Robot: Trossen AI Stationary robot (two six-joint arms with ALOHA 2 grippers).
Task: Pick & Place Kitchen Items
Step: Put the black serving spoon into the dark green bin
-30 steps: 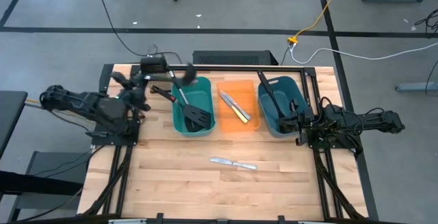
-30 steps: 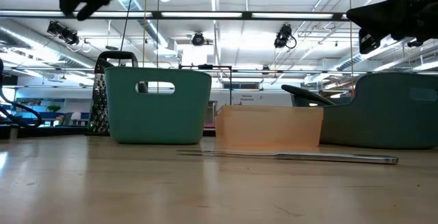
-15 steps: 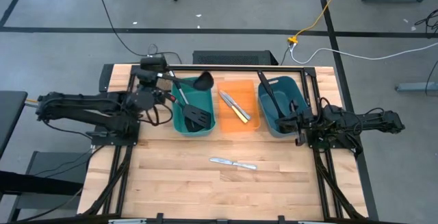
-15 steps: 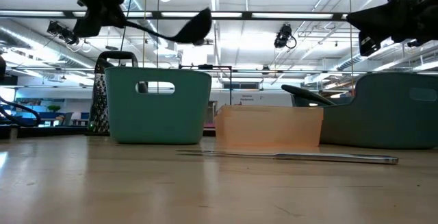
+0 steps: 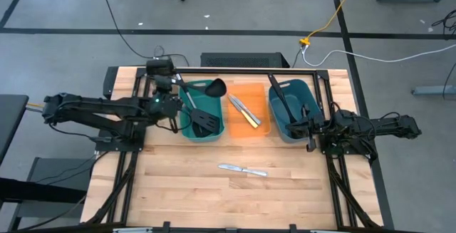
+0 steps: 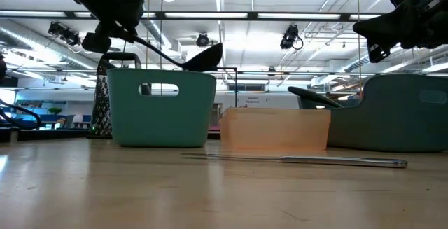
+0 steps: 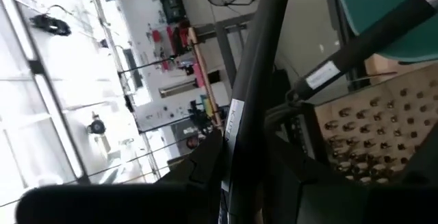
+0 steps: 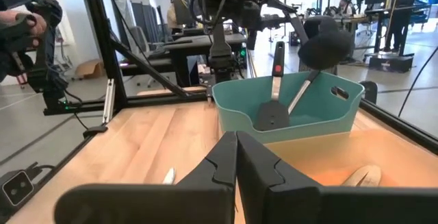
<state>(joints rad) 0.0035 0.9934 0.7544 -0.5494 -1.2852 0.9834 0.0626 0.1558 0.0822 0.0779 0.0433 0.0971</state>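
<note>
No text can be read anywhere. In the left wrist view the ladle handle [image 7: 248,107] carries a small white label with printing along it — too blurred to make out — and a second handle [image 7: 356,49] bears a pale tag, equally illegible. In the low view a sign [image 6: 253,100] shows far back in the room behind the orange bin [image 6: 274,129], its lettering too small to tell.

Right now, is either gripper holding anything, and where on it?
Left gripper holds a black long-handled ladle by its handle end, above the teal bin. Right gripper is shut, empty.
</note>
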